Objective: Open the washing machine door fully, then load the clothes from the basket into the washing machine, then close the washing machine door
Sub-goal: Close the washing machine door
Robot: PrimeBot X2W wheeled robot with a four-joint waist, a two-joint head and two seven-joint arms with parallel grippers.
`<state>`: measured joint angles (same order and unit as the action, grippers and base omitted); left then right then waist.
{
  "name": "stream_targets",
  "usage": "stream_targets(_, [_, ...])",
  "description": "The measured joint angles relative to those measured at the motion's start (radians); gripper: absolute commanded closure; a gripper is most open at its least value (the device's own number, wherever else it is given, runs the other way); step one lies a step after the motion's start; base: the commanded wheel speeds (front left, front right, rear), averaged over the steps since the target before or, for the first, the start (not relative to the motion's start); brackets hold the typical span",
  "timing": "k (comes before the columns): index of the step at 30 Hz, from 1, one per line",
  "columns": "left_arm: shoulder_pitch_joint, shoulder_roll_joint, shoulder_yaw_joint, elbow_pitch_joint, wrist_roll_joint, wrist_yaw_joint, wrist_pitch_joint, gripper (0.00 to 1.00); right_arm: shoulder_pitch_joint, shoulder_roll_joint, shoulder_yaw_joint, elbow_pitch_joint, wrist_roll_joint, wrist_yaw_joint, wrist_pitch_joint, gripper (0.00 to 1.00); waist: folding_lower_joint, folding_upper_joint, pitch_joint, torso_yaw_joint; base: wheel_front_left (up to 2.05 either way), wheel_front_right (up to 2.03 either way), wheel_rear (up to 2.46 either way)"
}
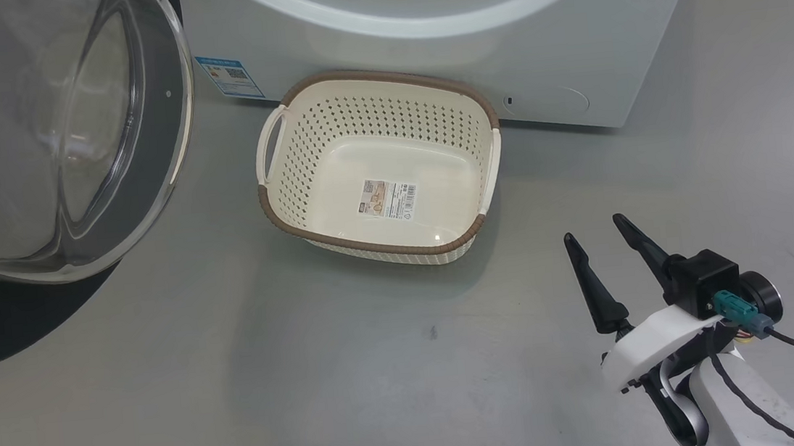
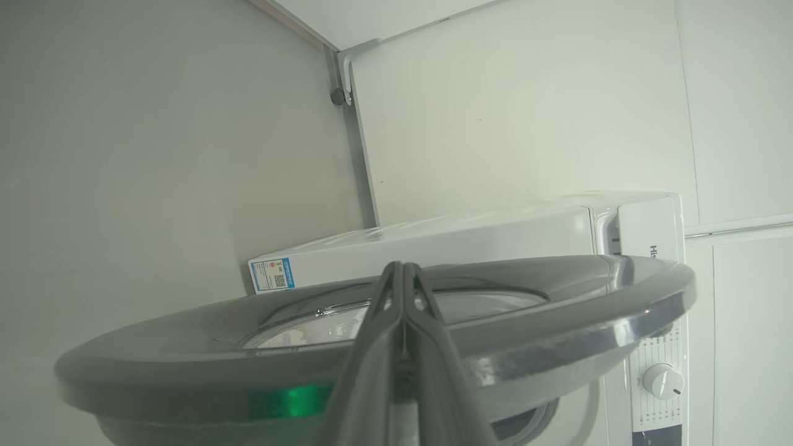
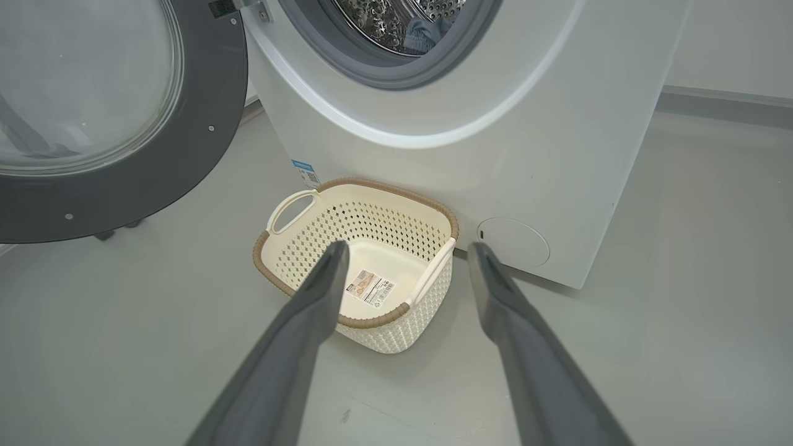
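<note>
**Loading judged complete; door closure outstanding.** The basket (image 1: 331, 142) sat empty on the floor just in front of the washing machine (image 1: 553, 26). A scrap of blue from the clothes (image 3: 424, 31) showed inside the drum (image 3: 384, 12). The washing machine door (image 1: 47, 140) stood swung wide on my left. My left gripper (image 2: 401, 272), fingers pressed together, lay at the door's rim, though I could not tell whether it touched. My right gripper (image 1: 594, 228) hung spread and empty near the basket.
</note>
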<state>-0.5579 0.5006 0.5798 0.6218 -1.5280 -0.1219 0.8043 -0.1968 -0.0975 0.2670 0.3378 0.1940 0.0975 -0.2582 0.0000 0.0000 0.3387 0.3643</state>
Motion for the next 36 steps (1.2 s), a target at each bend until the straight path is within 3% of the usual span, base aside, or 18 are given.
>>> stream_targets(36, [0.041,-0.026,-0.041,-0.066,-0.071,0.0,0.173,1.0,0.0,0.002,0.008,0.021,0.01,0.008,0.0,0.0,-0.0001,0.0,-0.023,0.003,0.0,0.0,0.0])
